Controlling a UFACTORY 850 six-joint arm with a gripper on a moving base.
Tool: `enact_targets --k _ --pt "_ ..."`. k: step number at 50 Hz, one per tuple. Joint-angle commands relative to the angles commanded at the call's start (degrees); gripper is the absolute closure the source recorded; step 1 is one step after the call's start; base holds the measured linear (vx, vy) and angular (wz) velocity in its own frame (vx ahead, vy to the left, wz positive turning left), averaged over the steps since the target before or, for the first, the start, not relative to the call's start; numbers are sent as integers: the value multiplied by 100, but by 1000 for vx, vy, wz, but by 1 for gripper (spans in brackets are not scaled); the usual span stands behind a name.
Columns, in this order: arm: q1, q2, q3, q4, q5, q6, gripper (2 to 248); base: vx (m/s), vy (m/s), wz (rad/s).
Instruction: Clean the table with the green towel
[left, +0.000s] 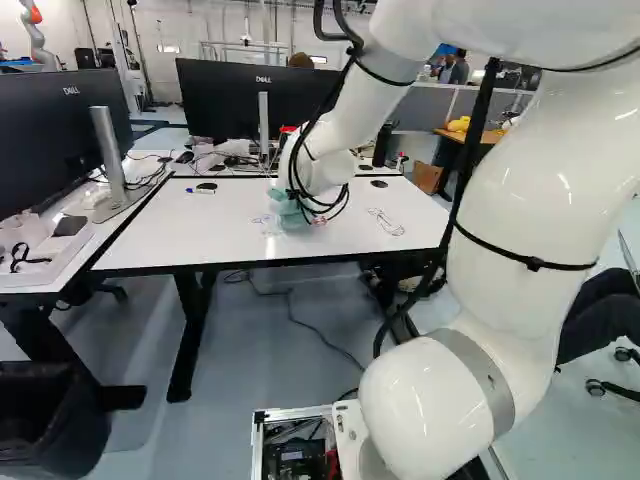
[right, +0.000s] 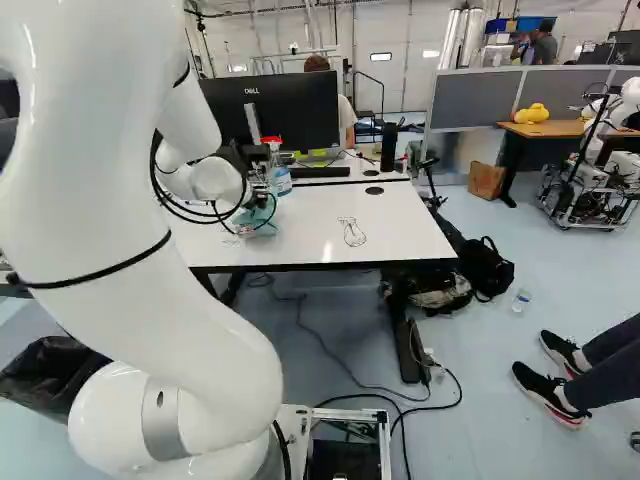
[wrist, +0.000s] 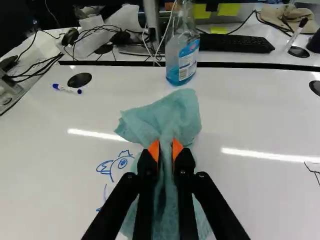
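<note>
Green towel (wrist: 170, 117) pinched between 2 orange-padded jaws (wrist: 166, 151), cloth spreading ahead and beneath

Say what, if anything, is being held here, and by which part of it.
The green towel, pinched between the jaws at a bunched fold near its middle.

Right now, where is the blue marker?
In the left base view, the blue marker lies near the far left corner of the white table, beside a round black disc.
</note>
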Motion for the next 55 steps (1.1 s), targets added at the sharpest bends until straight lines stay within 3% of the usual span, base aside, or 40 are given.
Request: enact_targets --k 36,55 --pt "691 271 290 0 0 0 200 0 0 0" --pt "807 299 319 0 -193 0 200 0 0 0"
